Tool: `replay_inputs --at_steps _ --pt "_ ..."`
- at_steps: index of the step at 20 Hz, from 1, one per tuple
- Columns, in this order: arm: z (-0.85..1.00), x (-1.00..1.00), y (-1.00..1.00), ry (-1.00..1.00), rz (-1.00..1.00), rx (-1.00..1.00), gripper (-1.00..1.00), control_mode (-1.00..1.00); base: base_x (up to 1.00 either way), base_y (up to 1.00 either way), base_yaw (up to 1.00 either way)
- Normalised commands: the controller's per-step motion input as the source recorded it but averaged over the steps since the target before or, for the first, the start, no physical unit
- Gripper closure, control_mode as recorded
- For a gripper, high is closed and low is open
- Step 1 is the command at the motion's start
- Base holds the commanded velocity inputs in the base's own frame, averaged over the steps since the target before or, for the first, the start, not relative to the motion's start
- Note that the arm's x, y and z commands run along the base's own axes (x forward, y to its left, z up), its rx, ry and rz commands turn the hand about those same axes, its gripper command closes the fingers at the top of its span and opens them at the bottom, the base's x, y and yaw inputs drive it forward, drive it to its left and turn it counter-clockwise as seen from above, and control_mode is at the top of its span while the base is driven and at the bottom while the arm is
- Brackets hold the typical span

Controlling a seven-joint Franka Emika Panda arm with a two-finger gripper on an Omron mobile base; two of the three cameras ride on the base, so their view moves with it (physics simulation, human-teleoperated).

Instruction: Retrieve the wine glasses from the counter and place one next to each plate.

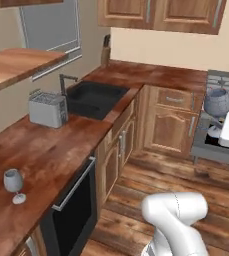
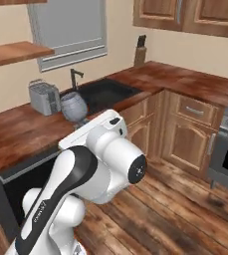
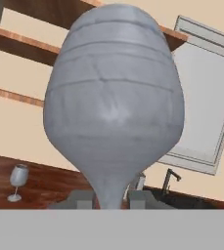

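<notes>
Glass in hand — clamped at the stem between the two fingertips, bowl upright and looming large in the hand view, carried clear of the counter. Seen in the right base view as a grey bowl just above the white wrist, in front of the toaster and sink; in the left base view it hangs near the stove at the right edge. Second wine glass standing on its foot on the counter, well apart from the toaster, also visible low left in the hand view.

For the carry: keep the stem vertical, avoid fast swings and wrist rolls — a thin stem in a narrow pinch probably pivots easily, and the heavy bowl sits high above the grip. Hold pressure steady; no regrip mid-air. On reaching a plate, lower until the foot sits flat just beside the rim, not on it, then release and withdraw straight back along the stem's side. No plates in sight here, so the placing spot cannot be judged.

Writing: small dark lettering runs along the arm's forearm in the right base view, too small to read. No other brands or labels legible.
</notes>
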Motion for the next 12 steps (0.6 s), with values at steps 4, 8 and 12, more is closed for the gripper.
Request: replay_inputs --at_steps 4,8,12 --pt "0.0 0.0 0.0 0.0 0.0 0.0 1.0 1.0 0.0 0.0 -1.0" --pt "0.0 0.0 0.0 0.0 0.0 0.0 1.0 1.0 0.0 0.0 -1.0" --pt "0.0 0.0 0.0 0.0 0.0 0.0 1.0 1.0 0.0 0.0 -1.0"
